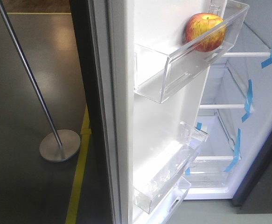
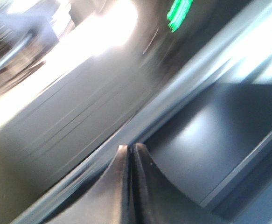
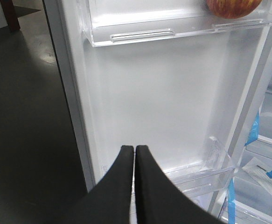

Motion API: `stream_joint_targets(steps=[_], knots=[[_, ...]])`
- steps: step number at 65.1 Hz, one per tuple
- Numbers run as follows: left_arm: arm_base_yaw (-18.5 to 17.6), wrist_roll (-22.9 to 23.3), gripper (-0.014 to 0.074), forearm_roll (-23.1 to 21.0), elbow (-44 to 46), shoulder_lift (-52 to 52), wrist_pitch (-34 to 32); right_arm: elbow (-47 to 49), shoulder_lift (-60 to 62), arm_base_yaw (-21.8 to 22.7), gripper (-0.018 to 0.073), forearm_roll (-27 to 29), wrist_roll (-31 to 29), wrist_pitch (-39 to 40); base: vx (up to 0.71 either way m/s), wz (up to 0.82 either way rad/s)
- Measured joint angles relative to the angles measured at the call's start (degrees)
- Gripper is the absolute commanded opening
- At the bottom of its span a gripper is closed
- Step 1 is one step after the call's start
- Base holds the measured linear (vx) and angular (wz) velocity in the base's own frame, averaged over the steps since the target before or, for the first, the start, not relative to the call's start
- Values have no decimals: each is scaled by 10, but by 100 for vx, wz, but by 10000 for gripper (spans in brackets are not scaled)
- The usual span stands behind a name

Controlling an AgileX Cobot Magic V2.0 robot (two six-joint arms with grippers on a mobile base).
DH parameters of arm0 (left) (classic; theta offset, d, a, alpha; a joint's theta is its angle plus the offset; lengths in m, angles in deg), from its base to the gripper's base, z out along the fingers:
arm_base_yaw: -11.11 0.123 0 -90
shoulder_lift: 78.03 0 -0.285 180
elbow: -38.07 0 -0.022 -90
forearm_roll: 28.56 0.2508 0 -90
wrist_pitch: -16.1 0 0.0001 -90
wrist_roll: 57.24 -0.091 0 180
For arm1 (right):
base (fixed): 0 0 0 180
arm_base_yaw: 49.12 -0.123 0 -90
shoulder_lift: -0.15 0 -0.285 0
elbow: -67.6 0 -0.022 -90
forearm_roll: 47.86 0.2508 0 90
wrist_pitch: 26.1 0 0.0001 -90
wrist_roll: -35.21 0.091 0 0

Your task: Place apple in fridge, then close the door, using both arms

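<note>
From the exterior front-facing view, the door [image 1: 159,116] stands open, its white inner lining turned toward the camera. The apple [image 1: 205,31] sits in the upper bin [image 1: 182,74] of clear plastic on that lining, toward the bin's far end and resting against its front wall. A lower bin [image 1: 173,179] hangs further down the door. To the right the fridge [image 1: 261,93] shows its bright interior, with white shelves [image 1: 222,106] and blue tape strips [image 1: 248,98] on their edges. On the left a slanted metal stand [image 1: 28,74] with a round base rests on the dark floor [image 1: 14,186], near a yellow line [image 1: 77,177].

The left wrist view is heavily blurred. The left end effector [image 2: 130,151] is clenched – its two fingers meet tip to tip with nothing between them – in front of smeared grey surfaces that I cannot identify. A green glow [image 2: 179,11] shows at the top.

In the right wrist view, the right end effector [image 3: 135,151] is likewise clenched and empty, pointing at the door's white lining between the two bins. The apple [image 3: 233,7] is cut off by the top edge of the picture, lying in the upper bin well above the fingertips. The fridge interior and its blue tape show at the right edge.
</note>
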Motion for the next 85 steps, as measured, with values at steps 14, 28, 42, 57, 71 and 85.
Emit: stream_joint_targets(steps=[14,28,42,57,71,85], knots=[[0,39,-7,188,126,17,-10,0,0,0,-4,0,0,0,0,0],[0,49,-3,349,289,146,30,0,0,0,-3,0,0,0,0,0],[0,140,45,456,406,314,46,0,0,0,-3,0,0,0,0,0],[0,323,239,598,500,498,-36,0,0,0,-3,0,0,1,0,0],[0,482,414,662,605,657,-77,0,0,0,-3,0,0,1,0,0],[0,601,433,675,704,775,-135,0,0,0,-3,4,0,1,0,0]])
